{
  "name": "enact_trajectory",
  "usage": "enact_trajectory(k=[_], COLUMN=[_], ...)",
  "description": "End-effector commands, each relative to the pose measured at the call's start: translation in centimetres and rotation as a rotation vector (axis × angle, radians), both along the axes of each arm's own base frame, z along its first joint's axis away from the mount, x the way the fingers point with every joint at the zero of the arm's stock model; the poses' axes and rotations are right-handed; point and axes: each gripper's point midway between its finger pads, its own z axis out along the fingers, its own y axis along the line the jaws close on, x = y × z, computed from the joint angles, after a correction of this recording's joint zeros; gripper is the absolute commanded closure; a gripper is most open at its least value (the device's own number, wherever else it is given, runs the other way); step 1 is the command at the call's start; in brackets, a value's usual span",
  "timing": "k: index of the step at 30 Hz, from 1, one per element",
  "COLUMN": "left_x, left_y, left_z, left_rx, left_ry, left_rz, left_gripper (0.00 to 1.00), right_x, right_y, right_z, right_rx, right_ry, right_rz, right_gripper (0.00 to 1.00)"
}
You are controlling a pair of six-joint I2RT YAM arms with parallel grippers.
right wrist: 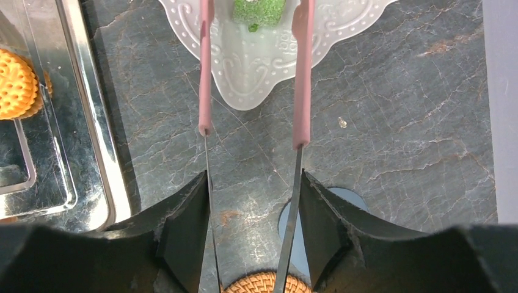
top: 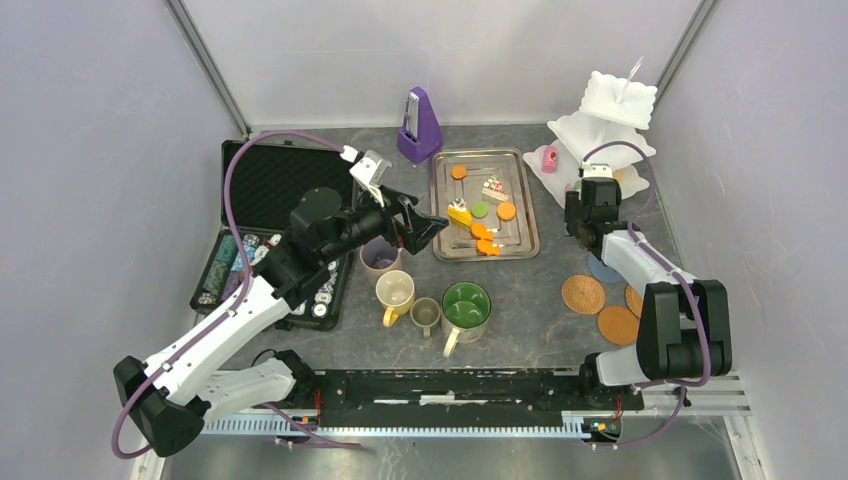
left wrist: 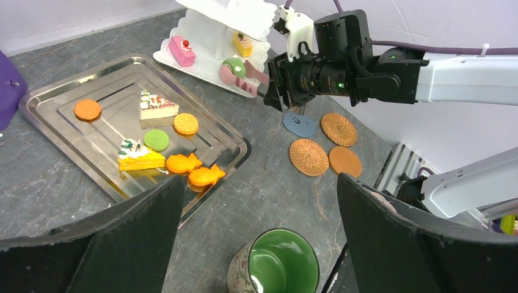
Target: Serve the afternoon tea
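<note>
My right gripper (right wrist: 253, 183) holds metal tongs with pink tips (right wrist: 301, 91). The tongs' arms stand apart on either side of a green pastry (right wrist: 259, 11) on the bottom tier of the white stand (right wrist: 253, 67), without touching it. That tier also holds a pink pastry (left wrist: 182, 50) and a yellow one (left wrist: 242, 43). My left gripper (left wrist: 259, 183) is open and empty above the table, with the big green mug (left wrist: 284, 265) off to one side. The steel tray (top: 520, 215) holds orange fish pastries (left wrist: 183, 163), cookies, a green disc (left wrist: 156, 140) and cake slices.
Mauve (top: 380, 255), yellow (top: 395, 292) and olive (top: 426, 314) mugs stand beside the big green mug (top: 466, 306). Cork coasters (top: 583, 294) and a grey disc (top: 603, 268) lie under the right arm. The purple metronome (top: 420, 125) stands at the back. The poker chip case (top: 270, 190) lies open at the left.
</note>
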Motion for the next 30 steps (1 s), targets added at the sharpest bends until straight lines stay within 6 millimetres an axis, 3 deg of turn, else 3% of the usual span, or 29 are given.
enact_trajectory(k=[1,14,17,20,24,26,30], left_x=[-0.1,-0.3,-0.2,-0.2,-0.2,-0.2,-0.2], left_y=[-0.2,-0.5,-0.5,-0.5,-0.7,-0.8,-0.8], left_z=[2.2,2.4,2.3,2.3,2.1,2.0,1.9], left_rx=[-0.018,-0.035,-0.033,-0.031,-0.031,-0.032,-0.032], left_ry=[-0.07,-0.069,-0.066,-0.067,-0.057,-0.052,-0.052], left_rz=[-0.014,-0.031,-0.029,-0.026,-0.034,-0.039,-0.039], left_gripper=[0.0,0.0,0.0,0.0,0.0,0.0,0.0], right_x=[1.2,-1.9,-2.8,-3.8,-4.5,-4.3,-2.7], right_y=[0.0,-0.1,0.7,3.1,8.9,11.5,14.3], right_z=[2.5,6.6,6.8,6.2,7.2,8.1,8.3], right_rx=[0.002,-0.005,0.021,0.099,0.23,0.212,0.193], right_ry=[-0.08,-0.14,-0.129,-0.097,-0.149,-0.171,-0.143], right_rz=[0.006,0.019,0.063,0.18,0.444,0.565,0.675], right_gripper=[0.42,0.46,0.46,0.46,0.46,0.46,0.46])
